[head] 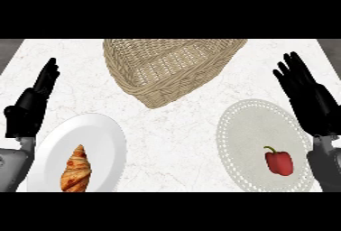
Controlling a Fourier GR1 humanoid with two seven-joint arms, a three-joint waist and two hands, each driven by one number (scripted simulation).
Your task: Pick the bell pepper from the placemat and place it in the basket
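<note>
Red bell pepper (279, 162) lies on the placemat (256, 122); no writing shows.

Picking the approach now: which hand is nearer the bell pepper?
Right. The right hand is open just beyond the placemat's far right edge, to the right of the bell pepper. The left hand is open at the counter's far left, past the plate.
</note>
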